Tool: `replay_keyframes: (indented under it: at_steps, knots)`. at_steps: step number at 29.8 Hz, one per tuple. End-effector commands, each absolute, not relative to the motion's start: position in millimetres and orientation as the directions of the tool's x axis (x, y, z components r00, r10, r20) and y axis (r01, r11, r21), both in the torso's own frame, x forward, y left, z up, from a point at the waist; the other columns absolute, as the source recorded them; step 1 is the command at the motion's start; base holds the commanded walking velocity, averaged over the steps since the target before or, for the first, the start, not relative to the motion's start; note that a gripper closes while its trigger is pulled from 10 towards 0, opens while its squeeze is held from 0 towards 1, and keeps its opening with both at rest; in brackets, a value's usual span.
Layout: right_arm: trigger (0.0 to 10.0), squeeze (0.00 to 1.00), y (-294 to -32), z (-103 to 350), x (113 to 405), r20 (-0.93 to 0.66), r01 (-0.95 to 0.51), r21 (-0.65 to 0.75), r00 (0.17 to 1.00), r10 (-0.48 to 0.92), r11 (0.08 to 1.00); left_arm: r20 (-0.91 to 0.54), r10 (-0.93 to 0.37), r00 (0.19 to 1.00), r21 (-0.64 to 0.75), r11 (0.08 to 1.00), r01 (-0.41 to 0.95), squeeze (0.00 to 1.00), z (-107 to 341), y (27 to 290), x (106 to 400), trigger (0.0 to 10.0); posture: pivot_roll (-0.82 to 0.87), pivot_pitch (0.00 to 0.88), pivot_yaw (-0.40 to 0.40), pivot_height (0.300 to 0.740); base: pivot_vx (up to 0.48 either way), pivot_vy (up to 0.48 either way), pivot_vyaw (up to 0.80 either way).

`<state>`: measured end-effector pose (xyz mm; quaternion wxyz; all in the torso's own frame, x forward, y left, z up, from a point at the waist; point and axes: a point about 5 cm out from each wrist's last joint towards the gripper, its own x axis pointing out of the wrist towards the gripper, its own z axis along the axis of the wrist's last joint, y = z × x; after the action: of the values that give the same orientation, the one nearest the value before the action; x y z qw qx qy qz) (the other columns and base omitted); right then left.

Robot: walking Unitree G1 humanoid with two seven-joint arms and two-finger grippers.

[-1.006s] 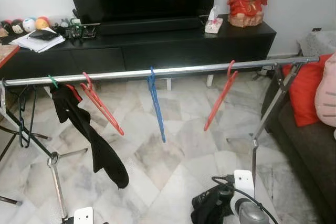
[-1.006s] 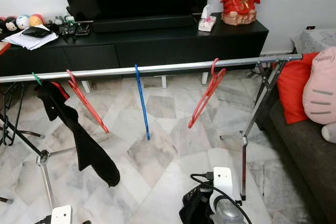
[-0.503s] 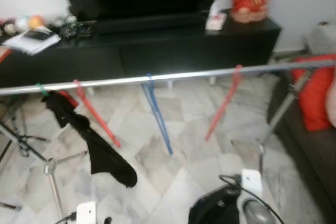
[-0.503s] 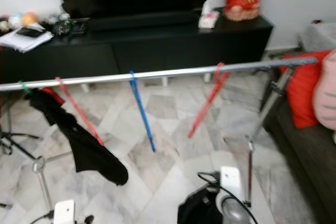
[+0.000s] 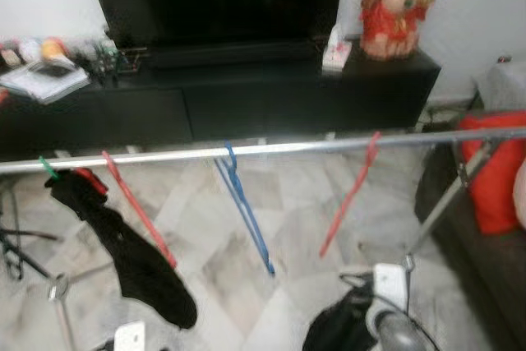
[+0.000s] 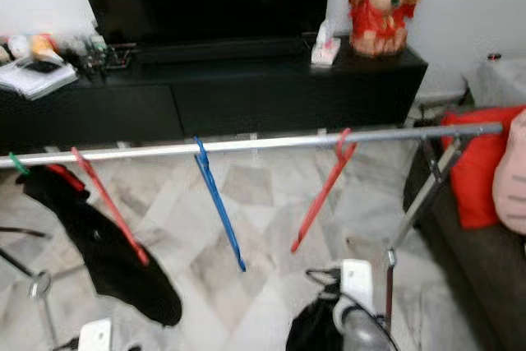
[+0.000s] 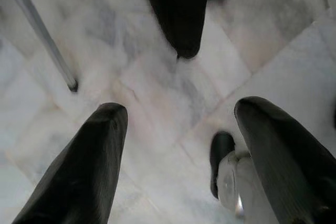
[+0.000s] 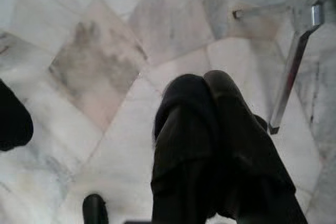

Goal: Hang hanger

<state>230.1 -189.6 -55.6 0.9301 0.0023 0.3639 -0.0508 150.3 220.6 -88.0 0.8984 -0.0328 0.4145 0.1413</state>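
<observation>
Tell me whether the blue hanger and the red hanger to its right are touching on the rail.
Apart. The left eye view shows the blue hanger and the red hanger hooked at separate spots on the rail, with bare rail and floor between them.

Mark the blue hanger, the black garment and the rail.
blue hanger (image 5: 245,208), left eye view, mid-shaft.
black garment (image 5: 136,265), left eye view, middle of the cloth.
rail (image 6: 271,143), right eye view, bare middle stretch.

Head pair downward on the rail (image 5: 246,150) — wrist views floorward (image 7: 173,103).
</observation>
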Motion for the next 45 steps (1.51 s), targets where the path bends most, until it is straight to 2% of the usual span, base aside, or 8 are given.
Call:
replay_keyframes:
  at_steps: [1, 15, 21, 24, 29, 31, 36, 45]
  knots:
    - [10.0, 0.0, -197, -55, 230, -0.678, 0.095, -0.056, 0.727, -0.107, 0.994, -0.743, 0.235, 0.627, 0.065, 0.957, -0.283, 0.0, -86, 220, 153, 10.0, -0.08, 0.0, 0.05, 0.74, 0.0, 0.0, 0.0]
    - [10.0, 0.0, -198, -64, 215, -0.714, 0.071, -0.075, 0.693, -0.103, 0.995, -0.655, 0.301, 0.693, 0.108, 0.945, -0.309, 0.0, -82, 225, 143, 10.0, -0.07, 0.0, 0.055, 0.74, 0.0, 0.0, 0.0]
    - [10.0, 0.0, -198, -66, 212, -0.724, 0.056, -0.082, 0.682, -0.098, 0.995, -0.523, 0.334, 0.784, 0.107, 0.939, -0.328, 0.0, -71, 231, 139, 10.0, -0.06, 0.0, 0.05, 0.74, 0.0, 0.0, 0.0]
    - [10.0, 0.0, -198, -67, 210, -0.731, 0.043, -0.088, 0.676, -0.094, 0.995, -0.421, 0.365, 0.831, 0.12, 0.93, -0.347, 0.0, -59, 234, 137, 10.0, -0.06, 0.0, 0.051, 0.74, 0.0, 0.0, 0.0]
    - [10.0, 0.0, -198, -70, 205, -0.744, 0.03, -0.092, 0.662, -0.089, 0.995, -0.093, 0.389, 0.916, 0.163, 0.914, -0.371, 0.0, 6, 231, 136, 10.0, -0.05, 0.0, 0.047, 0.74, 0.0, 0.0, 0.0]
    - [10.0, 0.0, -199, -70, 205, -0.745, 0.03, -0.093, 0.661, -0.09, 0.995, -0.06, 0.391, 0.918, 0.167, 0.911, -0.377, 0.0, 15, 229, 137, 10.0, -0.04, 0.0, 0.043, 0.74, 0.0, 0.0, 0.0]
    - [10.0, 0.0, -199, -71, 204, -0.752, 0.024, -0.097, 0.653, -0.09, 0.995, 0.131, 0.384, 0.914, 0.187, 0.896, -0.403, 0.0, 69, 231, 161, 10.0, -0.03, 0.0, 0.036, 0.74, 0.0, 0.0, 0.0]
    - [10.0, 0.0, -194, -71, 204, -0.757, 0.016, -0.095, 0.648, -0.083, 0.995, 0.118, 0.284, 0.951, 0.197, 0.932, -0.303, 0.0, 100, 224, 214, 10.0, -0.03, 0.0, 0.033, 0.74, 0.0, 0.0, 0.0]
